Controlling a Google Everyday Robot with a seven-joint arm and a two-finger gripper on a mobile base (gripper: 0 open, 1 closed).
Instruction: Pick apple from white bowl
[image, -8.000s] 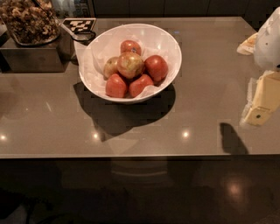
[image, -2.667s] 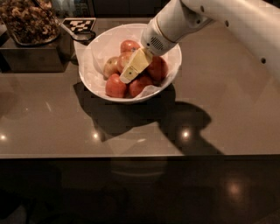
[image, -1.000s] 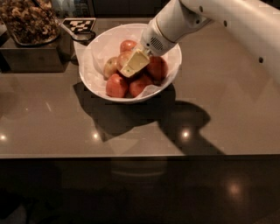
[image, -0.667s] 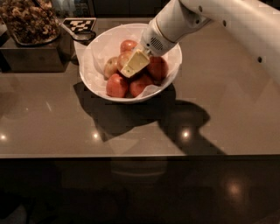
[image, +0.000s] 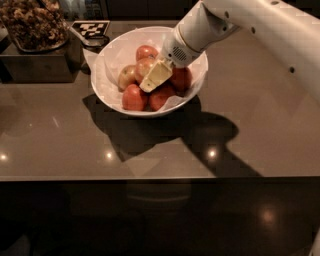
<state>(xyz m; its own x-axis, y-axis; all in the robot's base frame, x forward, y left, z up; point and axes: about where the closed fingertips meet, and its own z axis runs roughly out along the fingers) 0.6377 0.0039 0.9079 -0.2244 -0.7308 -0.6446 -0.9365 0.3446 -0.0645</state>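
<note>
The white bowl (image: 145, 111), lined with crumpled white paper, stands on the brown table at the back centre. In it lies the apple (image: 141, 67), the largest one, yellow-green with a red blush. It sits among three or more red apples (image: 134, 97) and a small pale apple (image: 125, 76). My gripper (image: 152, 80) reaches down into the bowl from the upper right on the white arm (image: 200, 30). Its pale yellow end lies over the right side of the apple and hides part of it.
A dark square container of brown bits (image: 35, 47) stands at the back left, close to the bowl. A black-and-white marker tag (image: 90, 27) lies behind the bowl. The table's front edge (image: 160, 177) runs across the lower part of the view.
Eight seconds ago the gripper was at the right edge of the table; it has since swung left into the bowl onto the apple. Over the last second it has barely moved.
</note>
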